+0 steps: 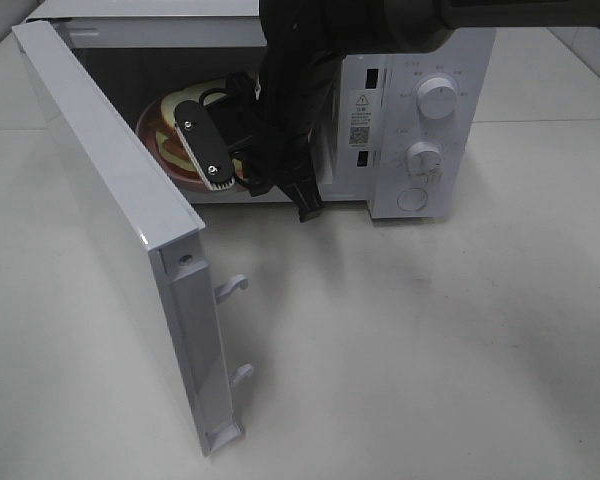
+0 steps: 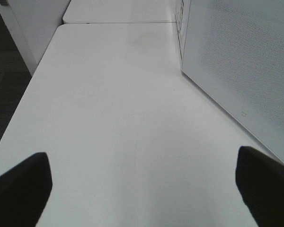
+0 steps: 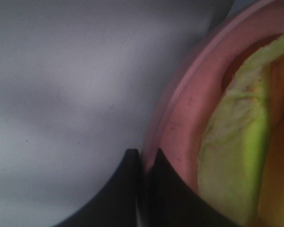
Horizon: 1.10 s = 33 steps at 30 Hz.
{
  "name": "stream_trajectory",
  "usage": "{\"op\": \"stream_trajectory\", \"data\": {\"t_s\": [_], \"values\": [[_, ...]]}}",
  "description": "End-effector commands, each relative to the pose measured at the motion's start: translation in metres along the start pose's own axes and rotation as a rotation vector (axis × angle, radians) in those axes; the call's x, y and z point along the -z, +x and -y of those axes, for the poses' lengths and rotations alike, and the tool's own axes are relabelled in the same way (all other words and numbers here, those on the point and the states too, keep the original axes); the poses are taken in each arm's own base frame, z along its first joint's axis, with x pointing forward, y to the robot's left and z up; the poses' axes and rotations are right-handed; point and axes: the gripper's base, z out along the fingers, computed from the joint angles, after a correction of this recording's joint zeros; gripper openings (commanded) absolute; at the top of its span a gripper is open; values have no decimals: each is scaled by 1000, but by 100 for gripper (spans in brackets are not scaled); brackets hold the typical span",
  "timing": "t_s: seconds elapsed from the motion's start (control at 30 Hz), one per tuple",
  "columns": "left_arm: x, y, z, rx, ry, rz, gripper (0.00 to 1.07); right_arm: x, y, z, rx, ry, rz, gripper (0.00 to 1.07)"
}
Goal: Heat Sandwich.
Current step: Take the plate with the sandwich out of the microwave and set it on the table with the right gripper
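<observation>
White tabletop (image 1: 460,340) is seen under a white microwave (image 1: 420,120), whose door (image 1: 110,220) is swung wide open to the left. The left pincer (image 2: 142,189) is held spread wide above bare table beside the door, nothing between its fingers. The sandwich (image 1: 175,130) is seen on a pink plate (image 3: 194,109) inside the oven cavity. The right pincer (image 3: 143,165) is reached into the cavity and pinched shut on the plate's rim. A warning label by the dials (image 1: 437,100) is too small to be read.
</observation>
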Motion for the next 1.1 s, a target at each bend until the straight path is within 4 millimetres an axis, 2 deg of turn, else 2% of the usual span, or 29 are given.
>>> {"op": "stream_trajectory", "data": {"t_s": [0.03,0.37,0.67,1.1], "values": [[3,2,1,6,-1,33,101,16,-1,1,34,47,10,0],[3,2,1,6,-1,33,101,33,0,-16,90,20,36,0],[3,2,1,6,-1,33,101,50,3,-46,168,16,61,0],[3,2,1,6,-1,33,101,73,6,-82,185,0,98,0]]}}
